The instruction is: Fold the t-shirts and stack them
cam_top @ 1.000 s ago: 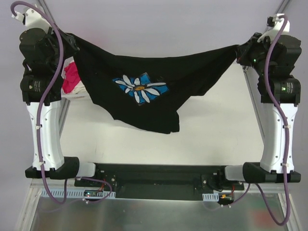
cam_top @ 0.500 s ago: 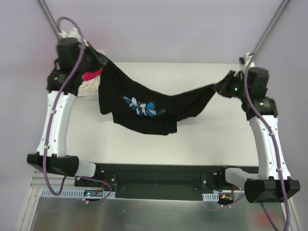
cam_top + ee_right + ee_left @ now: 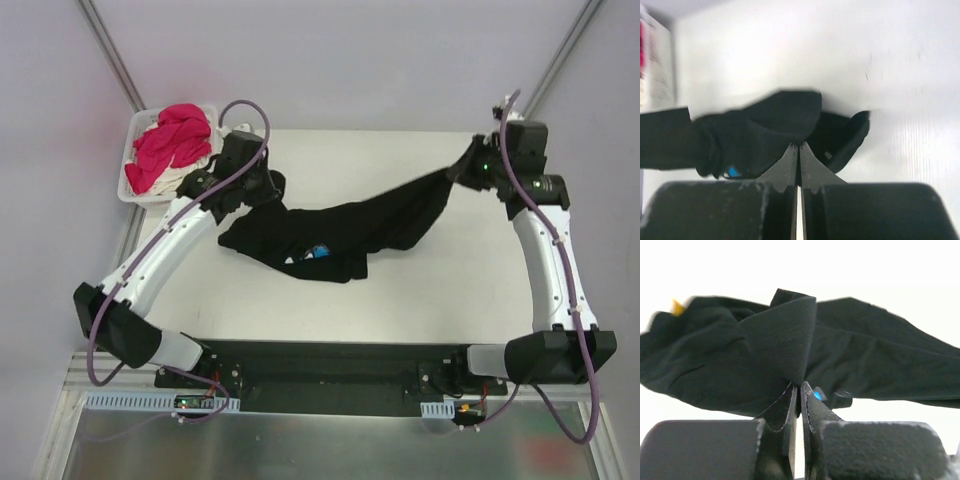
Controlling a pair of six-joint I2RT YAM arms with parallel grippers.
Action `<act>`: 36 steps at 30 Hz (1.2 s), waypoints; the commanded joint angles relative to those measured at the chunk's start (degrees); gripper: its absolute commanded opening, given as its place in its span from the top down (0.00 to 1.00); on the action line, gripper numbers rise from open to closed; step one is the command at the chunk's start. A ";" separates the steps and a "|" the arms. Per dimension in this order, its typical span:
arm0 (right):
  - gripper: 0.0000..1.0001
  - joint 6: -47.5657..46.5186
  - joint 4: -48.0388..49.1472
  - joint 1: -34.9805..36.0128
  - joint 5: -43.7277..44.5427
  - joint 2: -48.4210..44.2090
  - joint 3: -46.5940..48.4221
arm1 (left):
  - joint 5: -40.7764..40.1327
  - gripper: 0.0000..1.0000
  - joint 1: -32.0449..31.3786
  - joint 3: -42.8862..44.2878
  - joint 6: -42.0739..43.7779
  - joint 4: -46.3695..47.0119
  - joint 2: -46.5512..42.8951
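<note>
Left claw (image 3: 799, 387) and right claw (image 3: 799, 147) each pinch one end of the black t-shirt (image 3: 350, 225), its crumpled middle sagging onto the white surface (image 3: 450, 290) between them.

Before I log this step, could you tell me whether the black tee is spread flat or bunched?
Bunched: the tee sags crumpled between the left gripper and right gripper, print nearly hidden.

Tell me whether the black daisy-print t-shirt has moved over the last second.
Yes. The black cloth t-shirt has dropped from hanging spread, overlapping the white plastic basket, to sagging bunched onto the white table, clear of the basket.
</note>
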 commanded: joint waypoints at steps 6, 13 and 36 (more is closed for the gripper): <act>0.99 3.21 -0.66 -0.40 -0.33 -1.96 -5.02 | -13.62 1.00 4.60 3.07 5.53 -1.38 -11.89; 0.99 15.16 -5.95 -0.40 -2.95 -14.87 -34.57 | 3.17 1.00 3.91 -20.66 -3.96 1.42 -15.67; 0.19 5.32 5.88 1.10 -4.09 12.76 2.09 | 2.75 1.00 4.61 -43.37 -8.63 1.52 -21.92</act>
